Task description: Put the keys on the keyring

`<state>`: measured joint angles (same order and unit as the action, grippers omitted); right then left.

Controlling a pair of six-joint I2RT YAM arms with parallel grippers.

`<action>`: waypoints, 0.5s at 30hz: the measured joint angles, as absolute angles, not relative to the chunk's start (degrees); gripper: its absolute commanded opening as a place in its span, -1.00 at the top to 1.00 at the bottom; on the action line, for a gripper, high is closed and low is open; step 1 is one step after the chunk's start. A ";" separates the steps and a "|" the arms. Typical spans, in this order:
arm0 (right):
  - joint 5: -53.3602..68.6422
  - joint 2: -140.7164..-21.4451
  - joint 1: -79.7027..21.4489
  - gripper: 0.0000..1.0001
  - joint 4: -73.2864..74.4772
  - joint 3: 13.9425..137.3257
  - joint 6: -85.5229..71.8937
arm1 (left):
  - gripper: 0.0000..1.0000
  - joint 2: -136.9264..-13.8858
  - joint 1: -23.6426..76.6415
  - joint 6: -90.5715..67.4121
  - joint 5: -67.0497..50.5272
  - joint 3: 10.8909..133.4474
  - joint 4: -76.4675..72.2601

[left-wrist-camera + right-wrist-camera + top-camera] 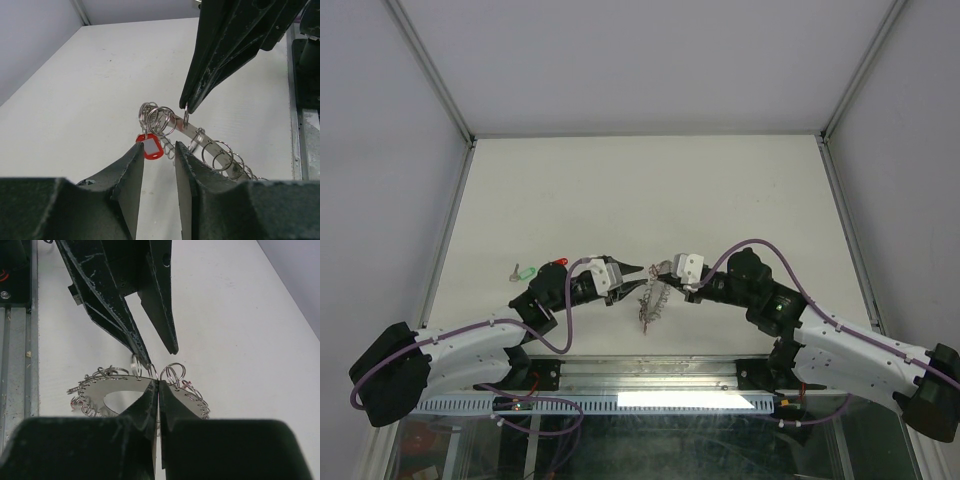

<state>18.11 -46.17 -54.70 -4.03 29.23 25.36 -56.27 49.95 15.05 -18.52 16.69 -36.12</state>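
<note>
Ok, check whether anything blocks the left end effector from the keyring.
Nothing visible does. The open left end effector faces the keyring directly, its red tag just beyond the tips. The right end effector pinches it from the opposite side.

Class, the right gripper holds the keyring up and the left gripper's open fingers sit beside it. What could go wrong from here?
1. The right gripper pinches the keyring with just its fingertips; a nudge from the left gripper could twist it loose.
2. The small rings crowd together by the red tag, so the wrong one may get snagged.
3. The green key lies apart on the table, tiny and easy to fumble.
</note>
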 measured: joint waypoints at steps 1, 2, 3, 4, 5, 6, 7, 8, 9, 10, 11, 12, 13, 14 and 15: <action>17.91 -46.17 -54.70 1.00 -4.03 29.23 25.34 | 0.36 -56.27 49.95 14.98 -18.72 16.69 -36.21; 17.58 -46.17 -54.70 1.00 -4.03 29.23 25.34 | 0.35 -56.27 49.95 14.98 -19.09 16.69 -36.45; 17.28 -46.17 -54.70 1.00 -4.03 29.23 25.32 | 0.35 -56.27 49.95 14.96 -19.55 16.69 -36.73; 17.04 -46.22 -54.70 1.00 -4.03 29.23 25.34 | 0.35 -56.27 49.95 14.94 -19.81 16.69 -37.10; 16.82 -46.26 -54.70 1.00 -4.03 29.23 25.32 | 0.35 -56.27 49.95 14.94 -20.03 16.69 -37.43; 16.67 -46.33 -54.70 1.00 -4.03 29.23 25.32 | 0.35 -56.27 49.95 14.94 -20.14 16.69 -37.69; 16.53 -46.39 -54.70 1.00 -4.03 29.23 25.32 | 0.35 -56.27 49.95 14.94 -20.21 16.69 -37.82; 16.34 -46.48 -54.70 1.00 -4.03 29.23 25.32 | 0.35 -56.27 49.95 14.94 -20.38 16.69 -38.00; 16.19 -46.52 -54.70 1.00 -4.03 29.23 25.32 | 0.35 -56.27 49.95 14.94 -20.73 16.69 -38.20; 15.90 -46.52 -54.70 1.00 -4.01 29.23 25.32 | 0.36 -56.27 49.95 14.94 -21.10 16.69 -38.39; 15.79 -46.52 -54.70 1.00 -4.03 29.23 25.32 | 0.38 -56.27 49.95 14.94 -21.32 16.69 -38.63; 15.70 -46.52 -54.70 1.00 -4.03 29.23 25.32 | 0.42 -56.25 49.95 14.94 -21.43 16.69 -38.79; 15.66 -46.52 -54.70 1.00 -4.03 29.23 25.34 | 0.46 -56.25 49.95 14.94 -21.52 16.69 -38.92; 15.66 -46.52 -54.70 1.00 -4.01 29.23 25.36 | 0.50 -56.25 49.95 14.92 -21.58 16.69 -38.96; 15.68 -46.52 -54.70 1.00 -4.01 29.23 25.39 | 0.54 -56.23 49.95 14.90 -21.65 16.69 -39.00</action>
<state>15.68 -46.52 -54.70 -4.01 29.23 25.39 -56.23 49.95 14.90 -21.65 16.69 -39.00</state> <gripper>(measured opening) 0.006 0.284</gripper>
